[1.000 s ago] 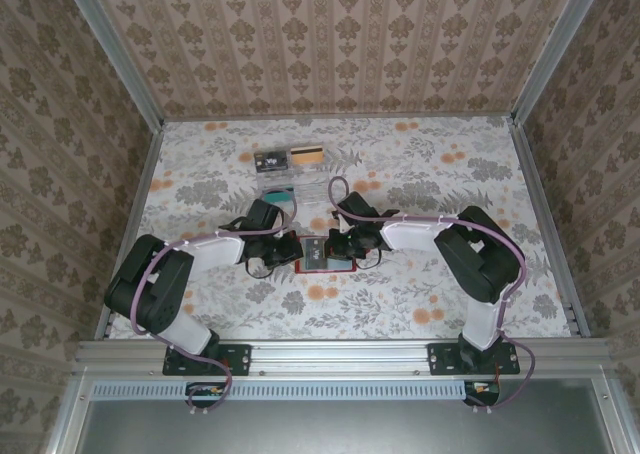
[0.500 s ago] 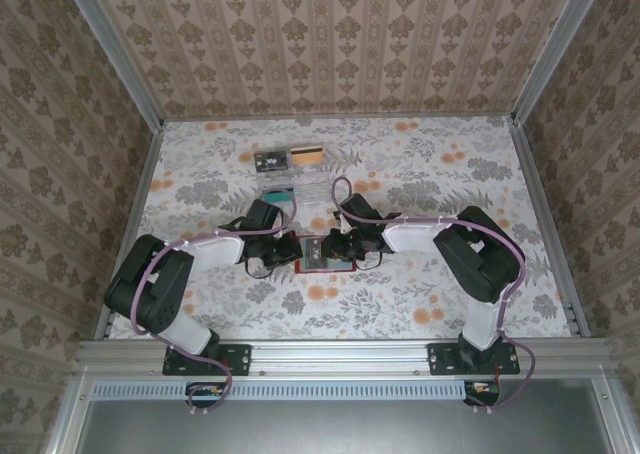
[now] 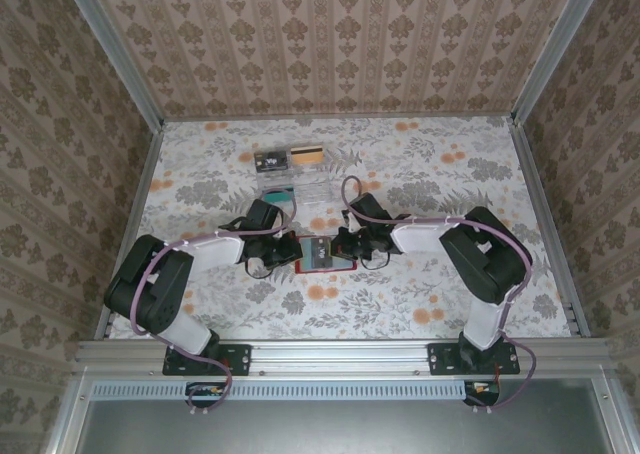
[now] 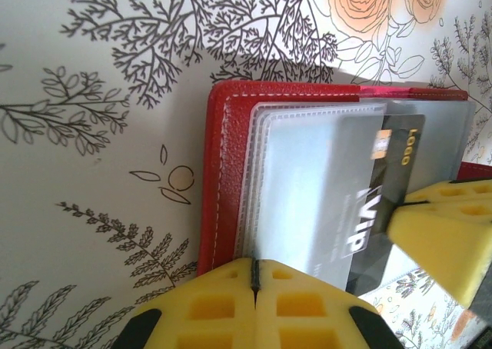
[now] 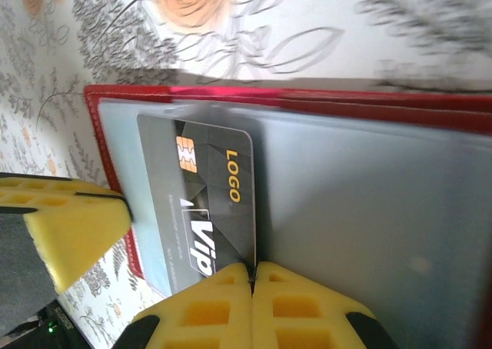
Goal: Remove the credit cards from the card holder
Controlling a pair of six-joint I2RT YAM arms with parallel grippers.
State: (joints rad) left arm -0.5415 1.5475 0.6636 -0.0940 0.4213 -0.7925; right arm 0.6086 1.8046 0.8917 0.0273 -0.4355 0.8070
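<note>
The red card holder [image 3: 342, 264] lies open on the flowered table between my two grippers. Its clear sleeves [image 4: 307, 180] face up inside the red cover [image 4: 219, 172]. A black credit card [image 5: 204, 180] marked LOGO and VIP sticks partway out of a sleeve [image 5: 369, 203]. My right gripper [image 5: 252, 270] is shut on that card's edge [image 4: 396, 153]. My left gripper [image 4: 255, 266] is shut on the edge of the holder's sleeves, near the cover's left edge. From above, the left gripper [image 3: 296, 253] and the right gripper [image 3: 334, 247] face each other over the holder.
Several cards lie in a clear plastic tray behind the holder: a dark one [image 3: 272, 159], a gold-striped one [image 3: 307, 155], and a teal one. Patterned walls and metal rails [image 3: 535, 214] close in the table.
The right arm has shifted slightly to the right, with its gripper still at the holder. The left arm and the holder have stayed put.
</note>
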